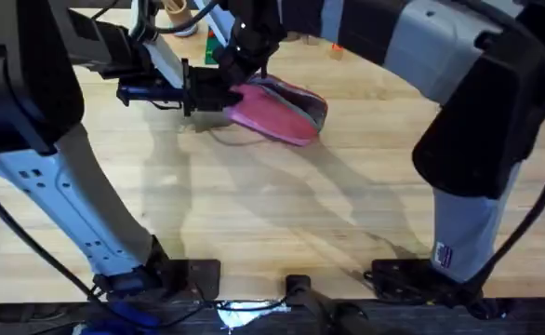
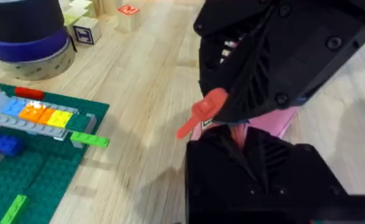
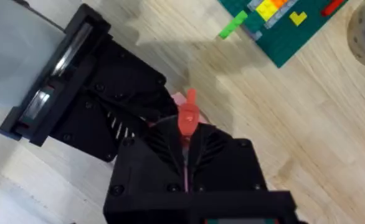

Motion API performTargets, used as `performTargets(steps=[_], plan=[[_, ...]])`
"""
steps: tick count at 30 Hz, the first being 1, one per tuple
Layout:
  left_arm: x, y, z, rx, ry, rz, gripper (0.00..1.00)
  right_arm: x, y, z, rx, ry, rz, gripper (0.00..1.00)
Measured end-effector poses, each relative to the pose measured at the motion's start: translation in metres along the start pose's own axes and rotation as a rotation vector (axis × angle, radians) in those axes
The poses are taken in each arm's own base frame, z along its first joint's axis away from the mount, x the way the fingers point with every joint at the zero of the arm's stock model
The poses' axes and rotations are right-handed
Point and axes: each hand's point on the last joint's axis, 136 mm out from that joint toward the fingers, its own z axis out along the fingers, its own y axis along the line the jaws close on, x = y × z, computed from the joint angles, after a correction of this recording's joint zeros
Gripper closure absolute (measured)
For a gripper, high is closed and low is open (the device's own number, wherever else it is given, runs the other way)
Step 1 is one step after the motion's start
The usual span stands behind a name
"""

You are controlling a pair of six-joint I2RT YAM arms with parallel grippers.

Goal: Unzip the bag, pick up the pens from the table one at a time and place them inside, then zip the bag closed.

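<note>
From overhead I see the pink pouch [image 1: 277,110] lying on the wooden table [image 1: 282,205] toward the far side, a little left of centre, its long axis running from the far-left end, where both grippers meet, out to the right and slightly toward me; its dark zipper edge faces the far right side. My left arm rises from the lower-left base, bends over and reaches in level from the left, so the left gripper [image 1: 219,96] sits at the pouch's left end. My right arm arcs high from the lower-right base, sweeps across the back of the table and comes down from the far side onto the same end, where the right gripper [image 1: 238,63] hangs just above the pouch. In the right wrist view the right gripper's black fingers [image 3: 164,146] are pressed together on a small red zipper pull [image 3: 188,117], with a sliver of pink fabric beside it. In the left wrist view the left gripper's fingers [image 2: 217,152] are drawn close on pink fabric [image 2: 257,124] at the pouch's end, pinching it, while the red pull [image 2: 201,115] sticks out beneath the other gripper. A green building-brick baseplate [image 2: 42,180] with coloured bricks lies on the table beside them.
</note>
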Motion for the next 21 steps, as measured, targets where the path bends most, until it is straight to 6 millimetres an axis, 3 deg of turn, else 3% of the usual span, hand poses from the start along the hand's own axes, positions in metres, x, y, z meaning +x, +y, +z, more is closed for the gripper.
performTargets(steps=[16,21], plan=[[-0.004,-0.002,0.002,0.008,-0.018,-0.032,0.956,0.012,-0.008,-0.010,-0.010,0.043,0.008,0.970],[-0.005,-0.001,0.002,0.008,-0.028,-0.038,0.956,0.014,-0.023,-0.024,0.005,0.040,0.028,0.970]])
